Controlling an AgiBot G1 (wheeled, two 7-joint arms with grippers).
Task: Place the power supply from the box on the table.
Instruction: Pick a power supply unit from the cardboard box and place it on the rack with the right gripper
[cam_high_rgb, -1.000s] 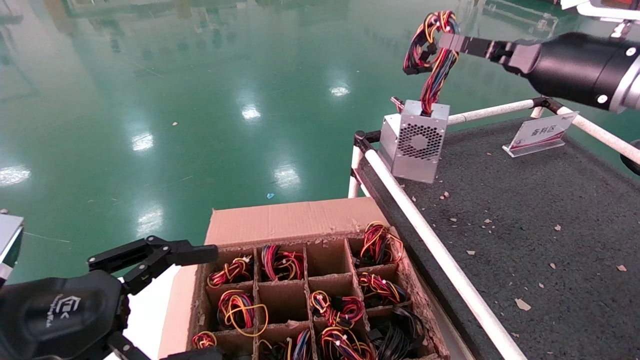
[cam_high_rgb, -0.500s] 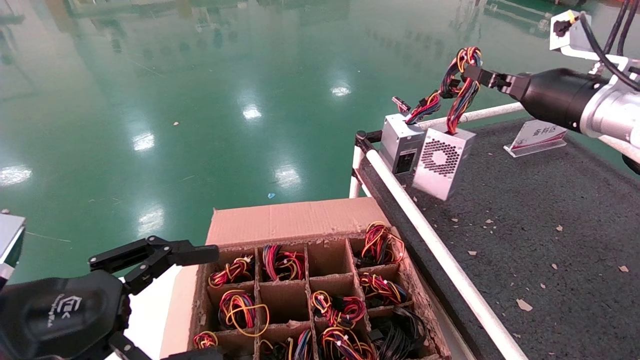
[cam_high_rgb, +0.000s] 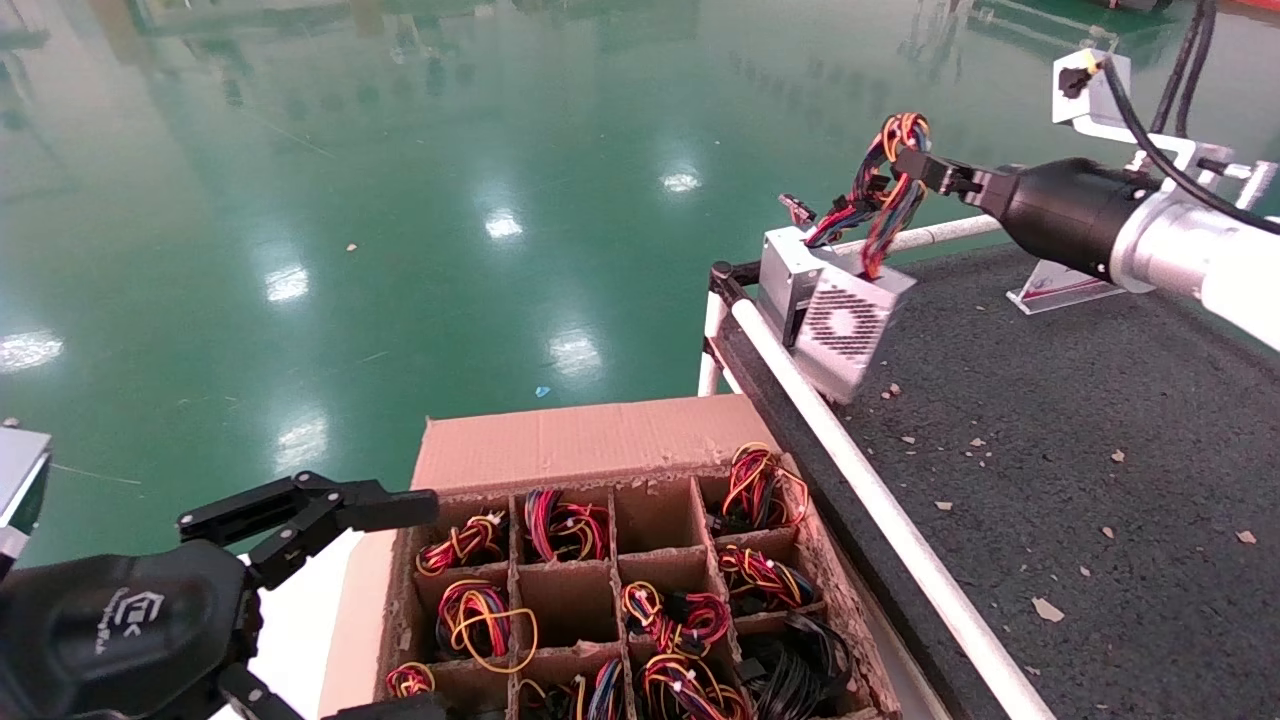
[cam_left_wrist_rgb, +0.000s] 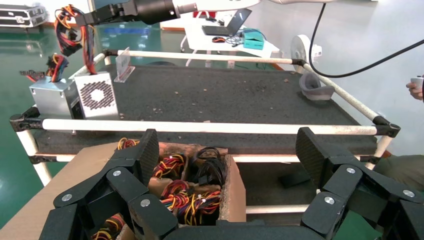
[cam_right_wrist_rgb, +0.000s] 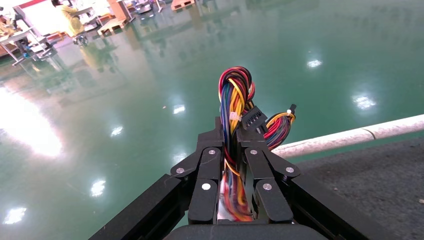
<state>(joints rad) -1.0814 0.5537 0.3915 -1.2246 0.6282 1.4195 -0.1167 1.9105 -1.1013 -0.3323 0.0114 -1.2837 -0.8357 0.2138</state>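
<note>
Above the counter's (cam_high_rgb: 1050, 420) far-left corner, the right gripper (cam_high_rgb: 915, 165) is clamped on the wire bundle (cam_high_rgb: 880, 195) of the power supply (cam_high_rgb: 848, 325). The unit hangs tilted, grille toward the camera, wired end up. It has swung back toward the rail beside the similar unit (cam_high_rgb: 785, 275) since half a second ago; the left gripper (cam_high_rgb: 330, 510) is parked agape by the box (cam_high_rgb: 570, 440).

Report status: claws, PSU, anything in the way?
Right claw shut on wire bundle, power supply tilted at table corner. Left claw open beside box. Second silver unit right alongside.

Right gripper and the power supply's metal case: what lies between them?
Only its own wire bundle, clamped by the right gripper and running down to the power supply; head view shows this.
</note>
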